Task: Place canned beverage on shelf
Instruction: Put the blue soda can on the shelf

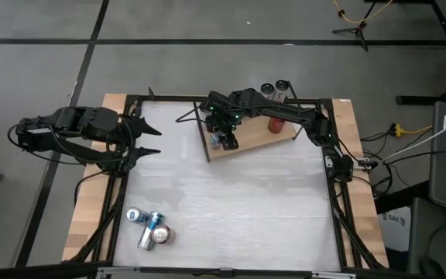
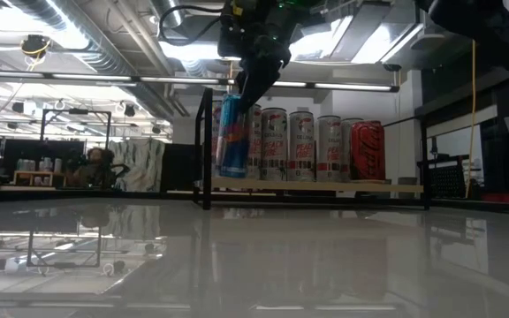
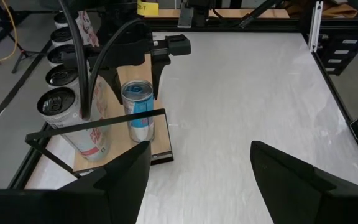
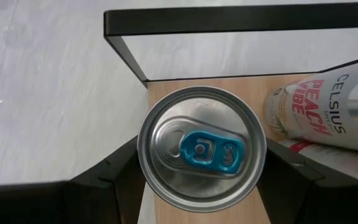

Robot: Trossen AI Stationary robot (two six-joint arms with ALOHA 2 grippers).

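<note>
Your right gripper (image 2: 253,84) was pinching the blue can (image 2: 233,134) upright at the shelf's (image 2: 316,185) open end, next to the row of cans (image 2: 312,146), likely to extend it. Your left gripper (image 1: 147,136) waited spread, well away from the shelf.

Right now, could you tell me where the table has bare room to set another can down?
The white tabletop is bare across its middle, between the shelf and the loose cans at the near left corner. The shelf has bare room along its front, and the right gripper holds a blue can beside the row.
</note>
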